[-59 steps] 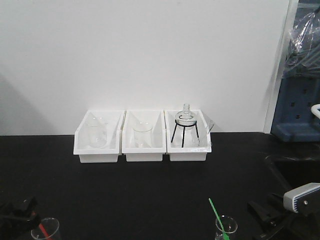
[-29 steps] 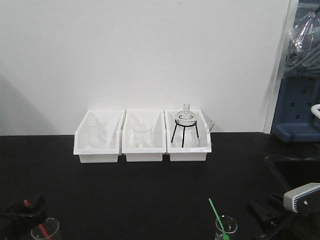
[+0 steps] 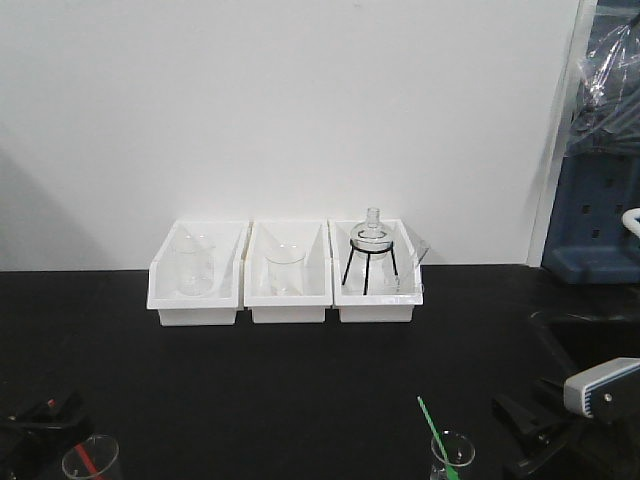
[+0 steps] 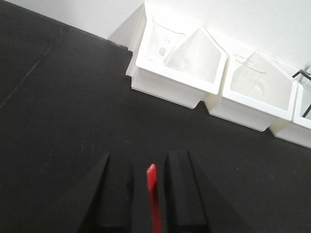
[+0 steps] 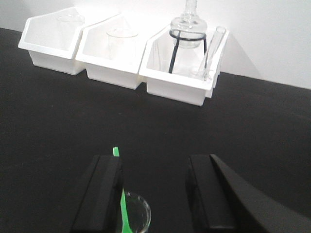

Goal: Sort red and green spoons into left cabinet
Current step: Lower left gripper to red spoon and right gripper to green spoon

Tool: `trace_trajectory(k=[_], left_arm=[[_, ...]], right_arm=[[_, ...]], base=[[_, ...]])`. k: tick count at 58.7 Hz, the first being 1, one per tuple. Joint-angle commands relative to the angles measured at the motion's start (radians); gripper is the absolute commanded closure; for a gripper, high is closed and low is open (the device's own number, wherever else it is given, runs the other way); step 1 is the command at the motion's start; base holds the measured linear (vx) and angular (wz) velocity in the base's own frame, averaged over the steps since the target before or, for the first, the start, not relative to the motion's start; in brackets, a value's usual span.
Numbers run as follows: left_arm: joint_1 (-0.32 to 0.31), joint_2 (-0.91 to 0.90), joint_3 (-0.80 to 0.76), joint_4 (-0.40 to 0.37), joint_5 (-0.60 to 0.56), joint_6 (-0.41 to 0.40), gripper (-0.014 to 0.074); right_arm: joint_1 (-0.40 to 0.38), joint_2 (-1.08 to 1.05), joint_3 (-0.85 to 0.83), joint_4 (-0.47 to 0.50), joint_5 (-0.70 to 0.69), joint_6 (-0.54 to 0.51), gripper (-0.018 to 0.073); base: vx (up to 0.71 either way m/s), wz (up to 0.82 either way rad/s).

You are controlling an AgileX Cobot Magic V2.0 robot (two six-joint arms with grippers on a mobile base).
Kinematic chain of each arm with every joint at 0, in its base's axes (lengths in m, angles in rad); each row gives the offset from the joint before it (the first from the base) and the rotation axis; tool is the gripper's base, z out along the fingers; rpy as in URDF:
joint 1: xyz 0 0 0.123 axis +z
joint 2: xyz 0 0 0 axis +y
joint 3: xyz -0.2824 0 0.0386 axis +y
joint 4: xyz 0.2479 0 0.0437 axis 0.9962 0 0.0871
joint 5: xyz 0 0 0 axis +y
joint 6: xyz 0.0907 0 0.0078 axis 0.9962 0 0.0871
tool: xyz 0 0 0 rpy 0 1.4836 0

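From the front, the red spoon stands in a glass beaker lower left, and the green spoon in a second beaker lower right.

Left wrist view: the left gripper has its jaws apart, with the red handle between them.

Right wrist view: the right gripper has its jaws apart, with the green handle beside one finger.

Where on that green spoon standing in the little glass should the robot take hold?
On the bare upper handle of the green spoon, coming in nearly level from the side. Its lower end sits inside the small glass, so only the thin handle leaning out over the rim is free. Jaws closing across it, above the rim, would likely avoid the glass.
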Motion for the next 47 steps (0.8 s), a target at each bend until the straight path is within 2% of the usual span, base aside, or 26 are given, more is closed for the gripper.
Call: trace_trajectory(k=[1, 9, 19, 38, 47], left_arm=[[-0.002, -0.037, -0.020, -0.008, -0.090, -0.010, 0.0360], [-0.002, -0.037, -0.020, -0.008, -0.090, -0.011, 0.0414], [-0.002, -0.037, -0.020, -0.008, -0.090, -0.011, 0.0425], [-0.002, -0.037, -0.020, -0.008, -0.090, -0.011, 0.0425], [-0.002, -0.037, -0.020, -0.008, -0.090, -0.011, 0.0425]], right_arm=[[-0.003, 0.001, -0.066, -0.019, -0.072, 0.022, 0.0170], [-0.003, 0.058, -0.115, -0.058, -0.069, 0.104, 0.0170], [-0.003, 0.121, -0.152, -0.138, -0.077, 0.153, 0.0168], [-0.003, 0.211, -0.270, -0.362, -0.070, 0.363, 0.0053], [-0.003, 0.245, -0.323, -0.478, -0.069, 0.448, 0.0039]], base=[[0.00, 0.00], [0.00, 0.00], [0.00, 0.00], [0.00, 0.00], [0.00, 0.00]])
